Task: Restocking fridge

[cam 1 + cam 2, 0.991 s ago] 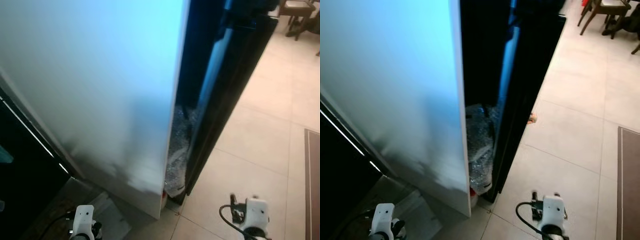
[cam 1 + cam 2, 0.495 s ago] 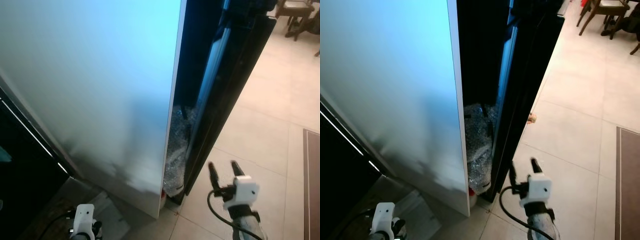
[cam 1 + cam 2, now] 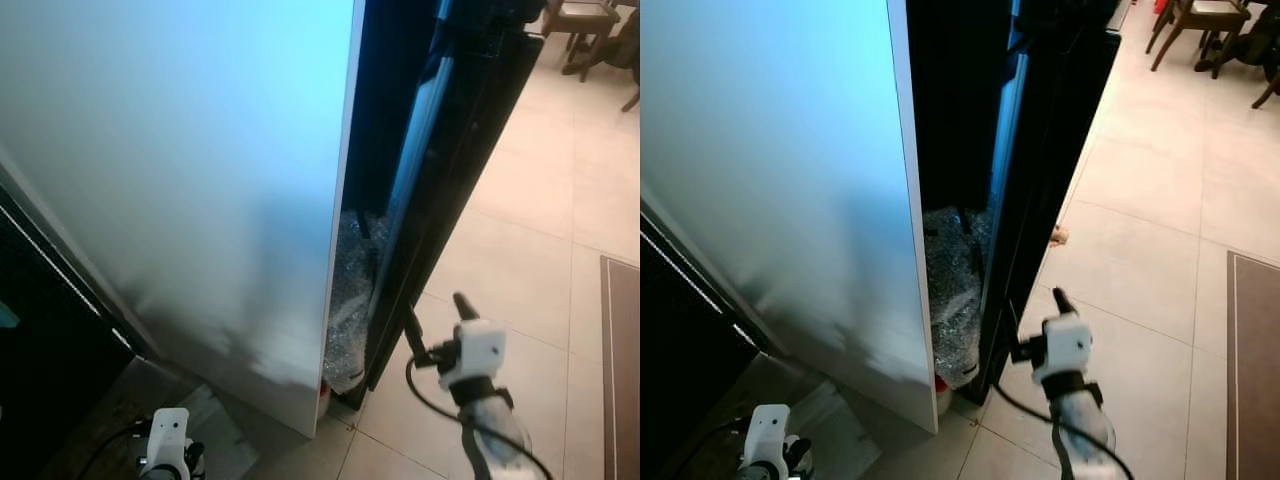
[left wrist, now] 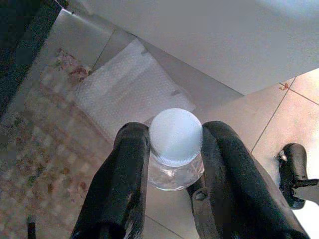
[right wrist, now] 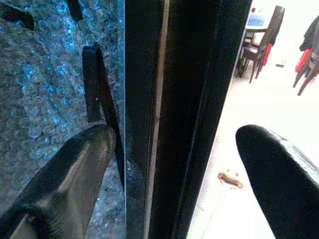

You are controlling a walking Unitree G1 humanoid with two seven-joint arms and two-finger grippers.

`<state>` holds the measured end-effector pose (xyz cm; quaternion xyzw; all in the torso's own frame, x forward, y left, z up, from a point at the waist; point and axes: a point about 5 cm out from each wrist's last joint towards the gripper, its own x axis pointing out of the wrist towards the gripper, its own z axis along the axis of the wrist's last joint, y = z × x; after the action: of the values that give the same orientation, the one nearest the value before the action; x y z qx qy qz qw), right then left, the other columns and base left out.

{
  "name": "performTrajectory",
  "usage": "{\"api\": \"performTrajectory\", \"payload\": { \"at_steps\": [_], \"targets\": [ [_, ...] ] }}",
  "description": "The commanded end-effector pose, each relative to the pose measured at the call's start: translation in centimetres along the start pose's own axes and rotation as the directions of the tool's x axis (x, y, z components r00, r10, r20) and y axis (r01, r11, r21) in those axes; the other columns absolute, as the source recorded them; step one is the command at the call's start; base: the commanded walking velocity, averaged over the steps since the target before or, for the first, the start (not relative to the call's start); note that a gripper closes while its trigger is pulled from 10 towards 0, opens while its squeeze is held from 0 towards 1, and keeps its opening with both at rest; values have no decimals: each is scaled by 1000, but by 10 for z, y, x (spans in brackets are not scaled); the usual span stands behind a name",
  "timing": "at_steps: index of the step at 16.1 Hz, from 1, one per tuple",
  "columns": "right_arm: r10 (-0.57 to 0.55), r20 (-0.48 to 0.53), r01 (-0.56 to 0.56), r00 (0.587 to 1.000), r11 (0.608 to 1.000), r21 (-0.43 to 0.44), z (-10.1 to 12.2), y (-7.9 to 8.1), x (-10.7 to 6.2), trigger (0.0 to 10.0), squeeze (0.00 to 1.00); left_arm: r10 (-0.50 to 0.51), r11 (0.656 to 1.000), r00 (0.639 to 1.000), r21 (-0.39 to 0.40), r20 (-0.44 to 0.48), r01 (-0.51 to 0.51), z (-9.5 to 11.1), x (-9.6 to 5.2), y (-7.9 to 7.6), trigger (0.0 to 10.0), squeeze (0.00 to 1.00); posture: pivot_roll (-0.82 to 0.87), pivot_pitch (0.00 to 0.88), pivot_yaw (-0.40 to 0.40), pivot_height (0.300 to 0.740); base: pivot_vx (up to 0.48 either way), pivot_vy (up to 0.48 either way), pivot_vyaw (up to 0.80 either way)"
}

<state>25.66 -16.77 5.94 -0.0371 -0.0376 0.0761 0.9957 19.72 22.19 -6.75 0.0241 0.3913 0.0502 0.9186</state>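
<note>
Tiled floor (image 3: 520,260) beside fridge door (image 3: 450,200): right claw (image 3: 437,322) has risen to the door's edge, fingers spread astride it; left claw (image 4: 169,169) grips white-capped bottle (image 4: 175,144) below it.

Right gripper (image 3: 436,322) came up from low over the floor tiles (image 3: 520,260) and moved in to the black fridge door (image 3: 455,170). Jaws now spread, straddling the door's lower edge: one finger inside by the bubble wrap (image 5: 45,84), other outside.
</note>
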Motion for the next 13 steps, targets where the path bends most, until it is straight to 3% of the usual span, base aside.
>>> {"api": "performTrajectory", "payload": {
  "at_steps": [1,8,9,13],
  "targets": [
    [4,-19,-4,1000,1000,-9,-1,0,2,10000,1000,3,1000,1000,2,-14,-3,-3,-1,-1,10000,0,-98,56,5,740,0,0,0],
    [68,-21,-68,997,997,-19,9,3,35,10000,976,12,1000,1000,-3,-28,-12,-6,-1,1,10000,0,-99,65,12,740,0,0,0],
    [55,-23,-55,998,998,-28,9,1,38,10000,0,13,1000,999,-3,-30,-13,-6,-1,1,10000,0,-99,65,12,740,0,0,0],
    [72,-29,-73,997,997,-31,9,4,43,10000,0,14,1000,999,-1,-36,-14,-8,-1,1,10000,0,-97,70,11,740,0,0,0]
  ]
}}
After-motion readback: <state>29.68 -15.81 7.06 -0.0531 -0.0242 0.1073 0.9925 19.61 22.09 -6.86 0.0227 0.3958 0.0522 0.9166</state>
